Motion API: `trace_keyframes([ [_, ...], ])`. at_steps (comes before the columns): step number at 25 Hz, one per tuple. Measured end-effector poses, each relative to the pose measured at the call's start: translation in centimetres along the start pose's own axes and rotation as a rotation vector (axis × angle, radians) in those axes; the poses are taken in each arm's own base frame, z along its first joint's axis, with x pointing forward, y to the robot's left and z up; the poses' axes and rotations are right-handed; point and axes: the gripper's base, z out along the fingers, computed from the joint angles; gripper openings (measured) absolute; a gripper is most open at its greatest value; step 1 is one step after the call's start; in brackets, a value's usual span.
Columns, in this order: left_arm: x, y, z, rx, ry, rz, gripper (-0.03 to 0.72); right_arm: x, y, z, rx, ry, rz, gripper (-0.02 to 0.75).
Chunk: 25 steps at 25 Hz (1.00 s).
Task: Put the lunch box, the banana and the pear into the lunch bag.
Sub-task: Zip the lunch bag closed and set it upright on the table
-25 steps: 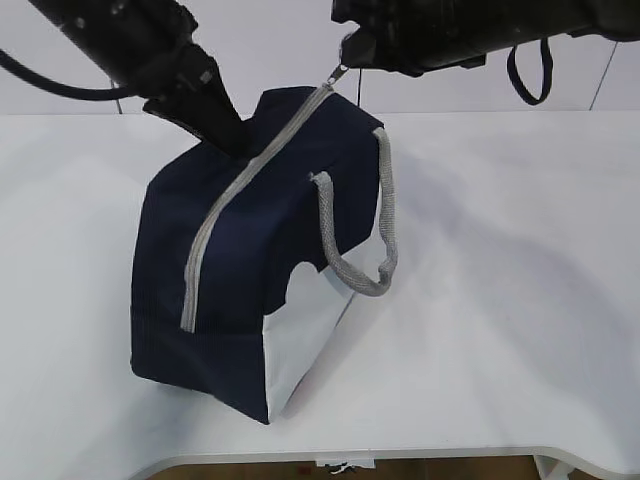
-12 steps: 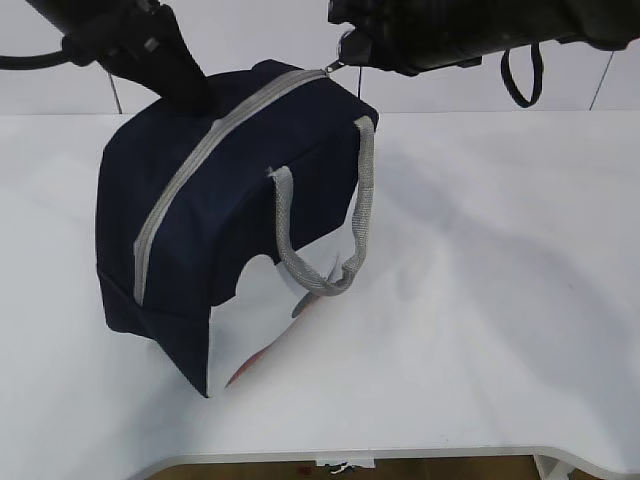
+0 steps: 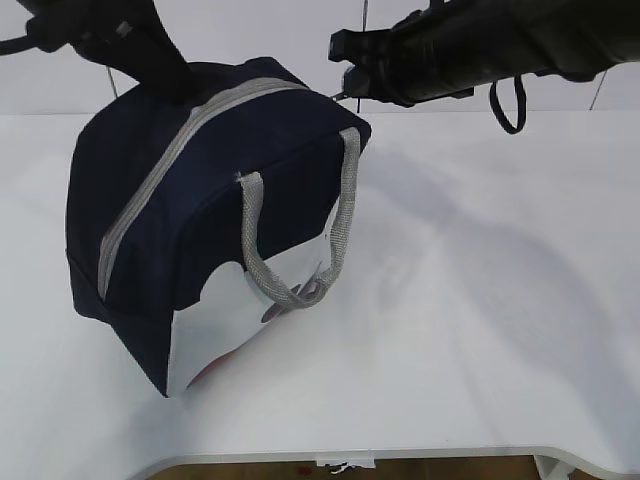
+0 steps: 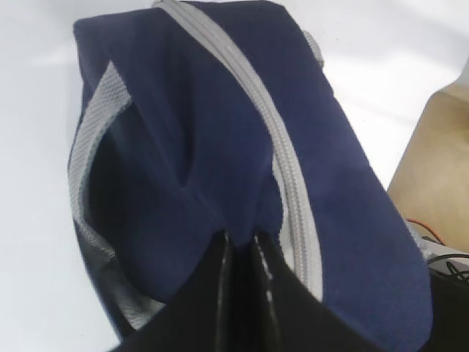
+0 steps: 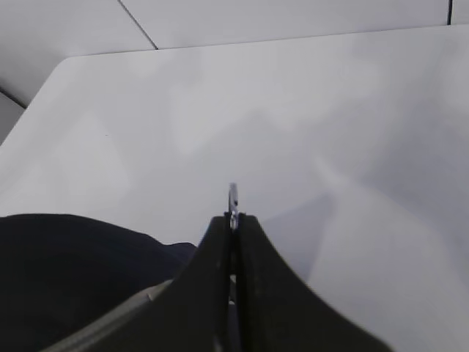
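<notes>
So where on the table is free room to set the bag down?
The table is bare right of the bag, up to its right and front edges. The left side is crowded: the bag sits there, pinched by the left gripper, its zipper pull held by the right gripper.

lab bench | bare white table | plain panelled wall

Bright even overhead light, soft shadows on the white table, wrist views soft, perhaps slightly out of focus
</notes>
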Motion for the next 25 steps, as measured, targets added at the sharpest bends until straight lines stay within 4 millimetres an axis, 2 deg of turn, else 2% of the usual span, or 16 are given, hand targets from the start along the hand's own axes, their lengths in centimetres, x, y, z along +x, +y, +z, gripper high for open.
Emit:
trace_keyframes([
  [7, 0.0, 0.0, 0.0, 0.004, -0.003, -0.002, 0.012, 0.8, -2.0, 1.3, 0.035, 0.040, 0.026, -0.010],
  [13, 0.0, -0.1, 0.0, 0.009, 0.004, -0.002, 0.012, 2.6, -2.9, 3.3, 0.038, 0.119, 0.056, -0.010],
  [25, 0.0, -0.1, -0.1, 0.010, 0.004, -0.001, 0.012, 2.9, -3.0, 3.6, 0.036, 0.131, 0.066, -0.010],
])
